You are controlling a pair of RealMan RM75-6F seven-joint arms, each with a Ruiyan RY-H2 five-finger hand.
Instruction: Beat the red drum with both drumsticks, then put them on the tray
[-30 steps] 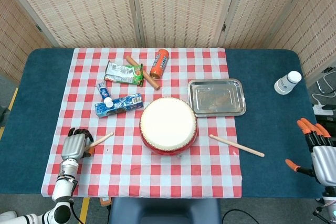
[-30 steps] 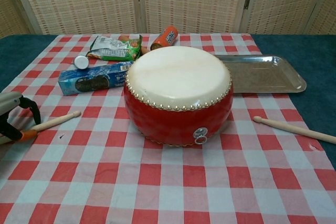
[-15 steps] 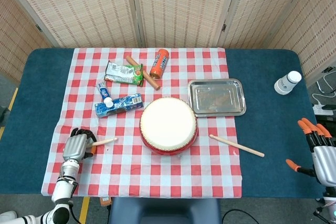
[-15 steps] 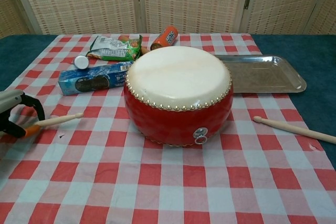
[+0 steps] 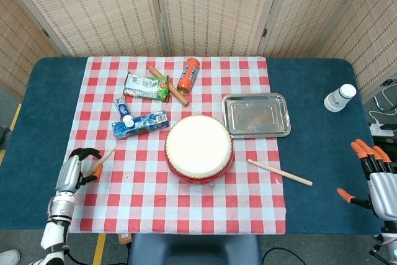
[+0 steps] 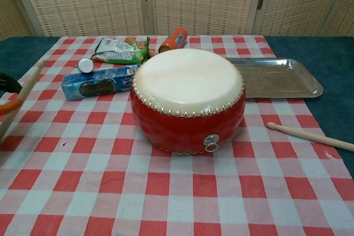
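Note:
The red drum [image 5: 198, 147] [image 6: 188, 100] with its cream skin stands in the middle of the checked cloth. My left hand [image 5: 73, 169] at the cloth's left edge grips one wooden drumstick [image 5: 103, 158] [image 6: 21, 102]. That stick is raised off the cloth, tilted up and blurred in the chest view, where only fingertips [image 6: 8, 83] of the hand show. The other drumstick [image 5: 280, 172] [image 6: 310, 135] lies on the cloth right of the drum. The empty metal tray [image 5: 256, 115] [image 6: 276, 77] sits behind and right of the drum. My right hand [image 5: 375, 175] hovers open over the blue table, far right.
A blue cookie box [image 5: 141, 123] [image 6: 98, 83] with a small white-capped blue tube lies left of the drum. Behind it are a snack packet [image 5: 146, 86], a sausage [image 5: 169, 86] and an orange can [image 5: 188, 75]. A white bottle [image 5: 339, 98] stands at the far right.
My left hand has risen and lifted the drumstick off the cloth, swinging it from flat to steeply tilted. The right hand and the other stick have not moved.

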